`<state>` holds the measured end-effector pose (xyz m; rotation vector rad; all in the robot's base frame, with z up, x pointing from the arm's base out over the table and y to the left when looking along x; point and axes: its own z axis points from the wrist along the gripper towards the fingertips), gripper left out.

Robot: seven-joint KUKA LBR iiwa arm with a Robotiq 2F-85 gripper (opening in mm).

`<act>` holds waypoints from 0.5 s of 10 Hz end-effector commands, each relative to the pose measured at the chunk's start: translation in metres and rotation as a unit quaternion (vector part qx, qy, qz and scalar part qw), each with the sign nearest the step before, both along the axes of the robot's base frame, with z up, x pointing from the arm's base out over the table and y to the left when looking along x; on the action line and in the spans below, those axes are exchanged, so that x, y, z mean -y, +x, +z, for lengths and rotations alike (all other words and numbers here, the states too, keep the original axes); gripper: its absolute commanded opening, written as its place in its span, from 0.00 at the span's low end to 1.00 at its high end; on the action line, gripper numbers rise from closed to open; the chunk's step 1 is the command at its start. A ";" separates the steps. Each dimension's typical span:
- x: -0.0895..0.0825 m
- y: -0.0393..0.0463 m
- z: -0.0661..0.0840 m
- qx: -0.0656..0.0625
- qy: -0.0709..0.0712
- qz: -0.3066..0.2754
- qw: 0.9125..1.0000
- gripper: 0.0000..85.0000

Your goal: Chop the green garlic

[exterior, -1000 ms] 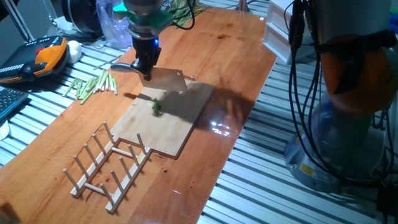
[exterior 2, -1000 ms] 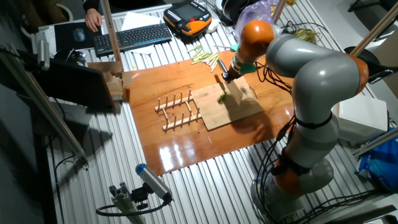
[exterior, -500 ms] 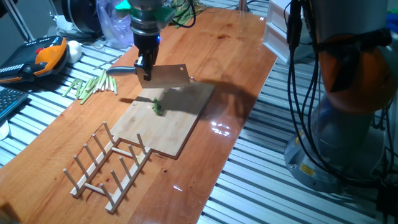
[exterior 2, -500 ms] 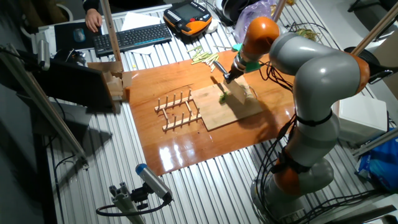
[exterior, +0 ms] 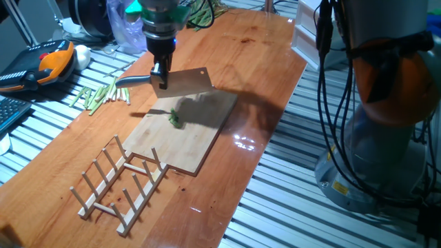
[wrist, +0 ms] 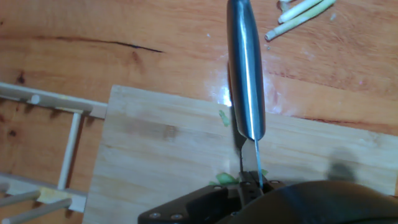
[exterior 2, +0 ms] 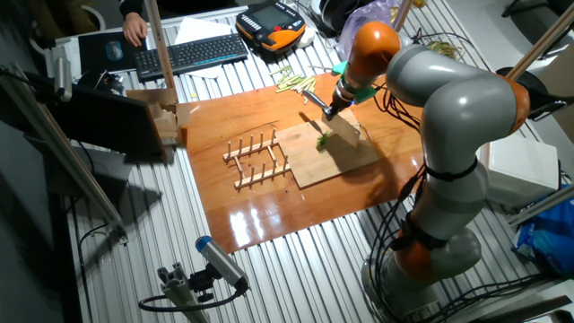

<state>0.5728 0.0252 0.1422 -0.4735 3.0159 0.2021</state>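
Note:
The green garlic [exterior: 174,118] is a small cluster of bright-green bits near the middle of the wooden cutting board [exterior: 196,148]. My gripper [exterior: 160,74] hangs above the board's far edge, shut on a cleaver [exterior: 188,81] whose broad blade is lifted clear of the wood. From the other side, the gripper [exterior 2: 333,109] holds the cleaver [exterior 2: 346,128] just beside the garlic bits [exterior 2: 320,142]. The hand view looks down the cleaver's steel handle [wrist: 245,68]. There, green garlic bits [wrist: 224,178] lie on the board [wrist: 155,149] beside the thin blade edge.
A bundle of pale-green stalks [exterior: 103,94] lies on the table left of the board. A wooden peg rack [exterior: 120,180] stands at the board's near end. A teach pendant [exterior: 48,62] and a plastic bag [exterior: 127,31] sit at the far left. The robot base [exterior: 386,110] fills the right.
The gripper has turned with the cleaver, keeping the blade above the board's far edge. The green bits stay where they were.

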 end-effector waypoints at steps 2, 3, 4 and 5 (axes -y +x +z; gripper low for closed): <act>-0.010 0.0055 -0.008 0.000 -0.003 0.011 1.000 0.00; -0.015 0.0079 -0.013 -0.001 -0.010 0.016 1.000 0.00; -0.016 0.0097 -0.017 0.001 -0.019 0.026 0.999 0.00; -0.011 0.0120 -0.021 0.002 -0.017 0.039 0.999 0.00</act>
